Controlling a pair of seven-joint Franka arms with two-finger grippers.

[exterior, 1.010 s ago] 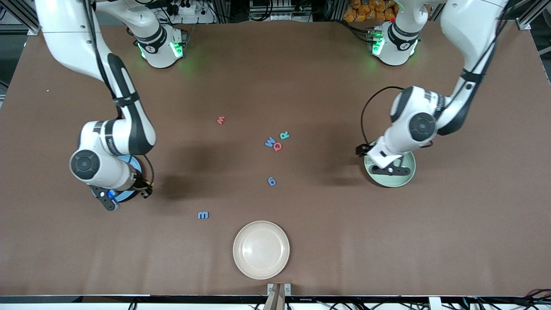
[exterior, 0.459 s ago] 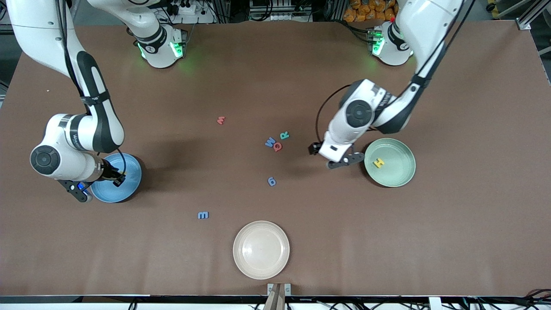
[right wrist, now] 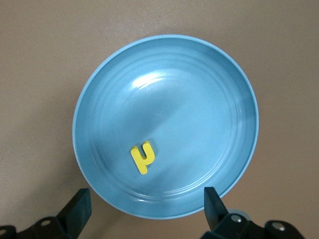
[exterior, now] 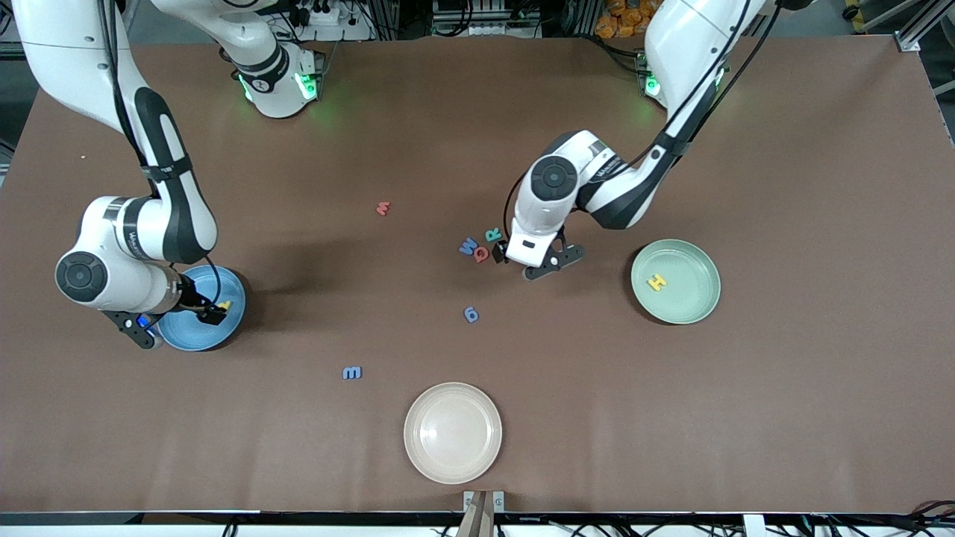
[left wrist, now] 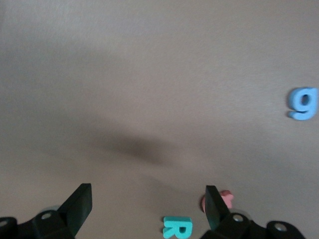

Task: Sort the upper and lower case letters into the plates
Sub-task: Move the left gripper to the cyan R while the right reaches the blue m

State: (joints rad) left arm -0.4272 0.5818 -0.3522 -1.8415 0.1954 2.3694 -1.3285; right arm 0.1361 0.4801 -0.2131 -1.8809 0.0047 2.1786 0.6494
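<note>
**Both grippers empty, one letter in each sorting plate**

The jaws of the right gripper are seen spread apart with nothing between them, held over the sky blue plate at the right arm's end of the bench. A small yellow lower-case letter is seen lying flat inside that plate, off its centre.

The jaws of the left gripper are likewise spread apart and empty, held over the middle of the bench just beside a cluster of three letters: a teal R, a blue W and a red Q, which lie touching or nearly touching.

The pale mint green plate is found toward the left arm's end, with a yellow H resting in it.

A blue g is set nearer the front camera than the cluster, and a blue m nearer still. A red m lies apart, farther from the camera. A cream-white plate is placed at the bench's near edge.
</note>
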